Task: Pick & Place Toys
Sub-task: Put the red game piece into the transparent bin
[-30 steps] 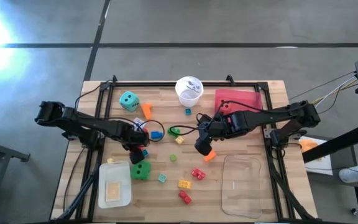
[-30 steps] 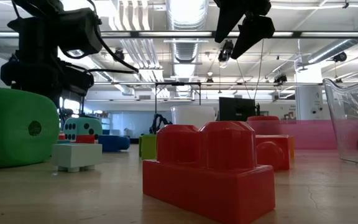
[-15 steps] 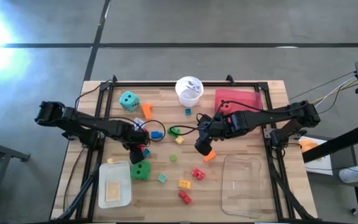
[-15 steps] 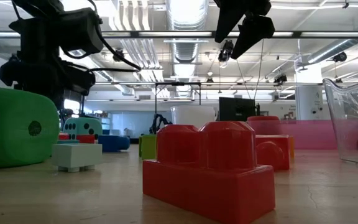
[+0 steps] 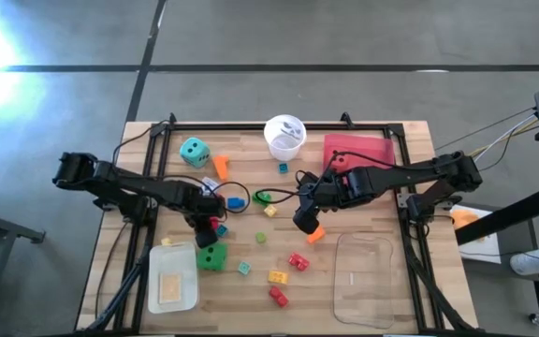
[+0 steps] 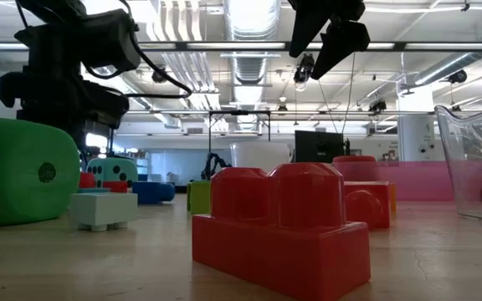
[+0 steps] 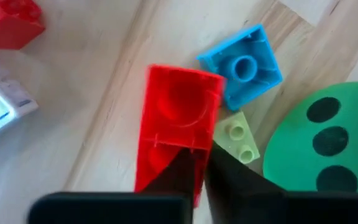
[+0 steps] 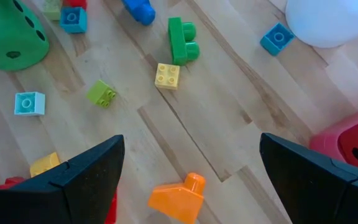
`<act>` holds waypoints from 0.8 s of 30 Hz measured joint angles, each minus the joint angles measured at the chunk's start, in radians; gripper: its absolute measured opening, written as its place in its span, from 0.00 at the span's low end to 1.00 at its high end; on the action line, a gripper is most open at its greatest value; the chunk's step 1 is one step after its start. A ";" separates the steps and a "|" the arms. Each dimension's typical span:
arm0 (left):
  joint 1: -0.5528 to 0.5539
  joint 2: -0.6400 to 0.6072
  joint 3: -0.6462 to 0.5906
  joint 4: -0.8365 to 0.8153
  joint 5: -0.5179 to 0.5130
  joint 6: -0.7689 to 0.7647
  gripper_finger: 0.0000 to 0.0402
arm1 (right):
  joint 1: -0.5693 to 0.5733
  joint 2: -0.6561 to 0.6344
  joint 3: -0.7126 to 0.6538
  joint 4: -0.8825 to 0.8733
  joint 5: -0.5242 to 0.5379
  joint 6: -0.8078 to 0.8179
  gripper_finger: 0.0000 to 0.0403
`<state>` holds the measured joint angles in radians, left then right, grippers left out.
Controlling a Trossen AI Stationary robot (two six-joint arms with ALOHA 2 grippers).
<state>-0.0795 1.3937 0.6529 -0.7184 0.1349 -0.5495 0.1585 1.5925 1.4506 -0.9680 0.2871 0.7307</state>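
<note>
A red brick [image 7: 178,134] is seen pinched in the closed left gripper [image 7: 202,171], its long axis running straight ahead, the green die [image 7: 328,140] just beside.

Wooden table [image 5: 382,159], scattered bricks [image 5: 277,276], 3 dice [image 5: 194,151], white cup [image 5: 284,136], 3 trays [image 5: 372,281]

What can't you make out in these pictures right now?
- Left wrist view: whether the left gripper actually grips the red brick; the fingertips meet over its edge and hide the contact.
- High view: the same brick, covered by the arm.
- Low view: the clear tray, cut off by the edge.
</note>
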 joint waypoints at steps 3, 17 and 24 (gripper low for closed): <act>0.000 0.000 0.001 -0.002 0.002 0.000 0.03 | 0.000 0.000 0.000 0.000 0.000 0.000 0.91; 0.001 -0.053 0.060 -0.126 0.031 -0.038 0.00 | 0.000 0.000 0.000 0.004 -0.003 0.001 0.91; 0.001 -0.141 0.099 -0.153 0.042 -0.103 0.00 | 0.000 0.000 0.000 0.022 -0.035 -0.005 0.91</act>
<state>-0.0788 1.2532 0.7519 -0.8714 0.1768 -0.6523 0.1589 1.5925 1.4506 -0.9456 0.2516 0.7259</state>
